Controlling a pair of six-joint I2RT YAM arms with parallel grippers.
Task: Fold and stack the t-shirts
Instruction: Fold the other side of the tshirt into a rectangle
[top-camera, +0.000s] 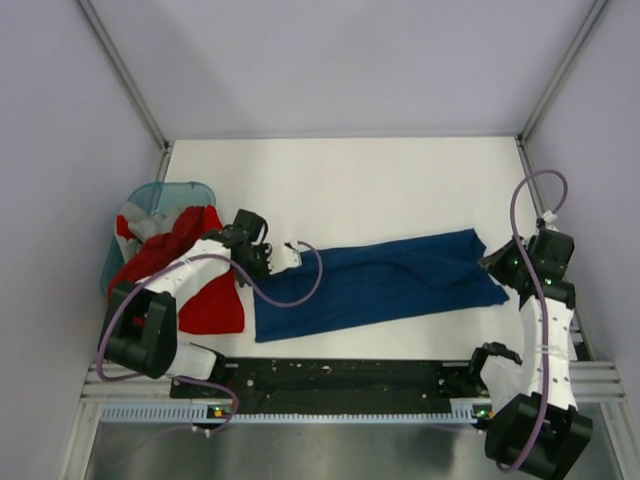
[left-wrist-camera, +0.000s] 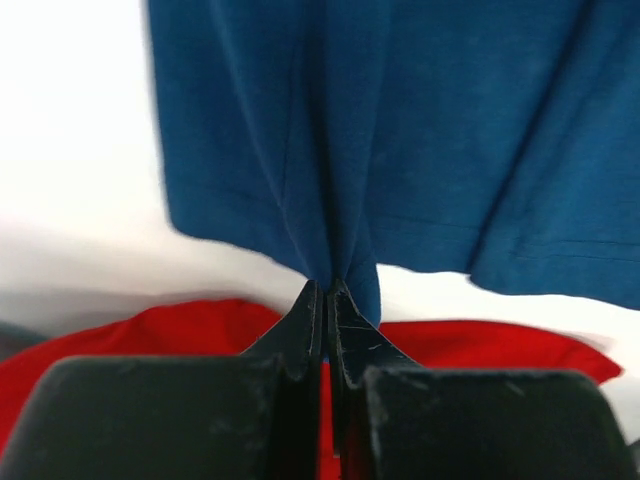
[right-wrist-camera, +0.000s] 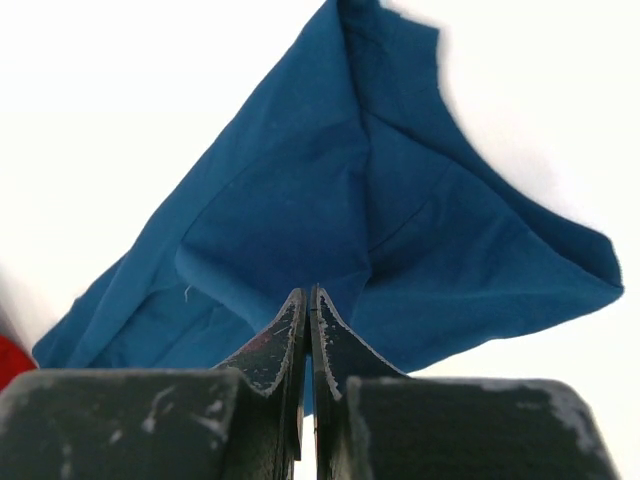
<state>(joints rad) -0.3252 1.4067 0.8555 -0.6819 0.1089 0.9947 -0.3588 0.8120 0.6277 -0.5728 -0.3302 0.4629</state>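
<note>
White worktop (top-camera: 350, 180): at its left edge a bright red cloth t-shirt (top-camera: 210, 305) is draped from a translucent teal plastic basket (top-camera: 165, 192). Next, the left gripper (left-wrist-camera: 327, 298) is clamped on one end of the dark navy-blue cloth t-shirt (top-camera: 380, 285), stretched across the near half; the right gripper (right-wrist-camera: 308, 300) is pinched onto the other. Even tension is called for, so it can be laid flat.
</note>
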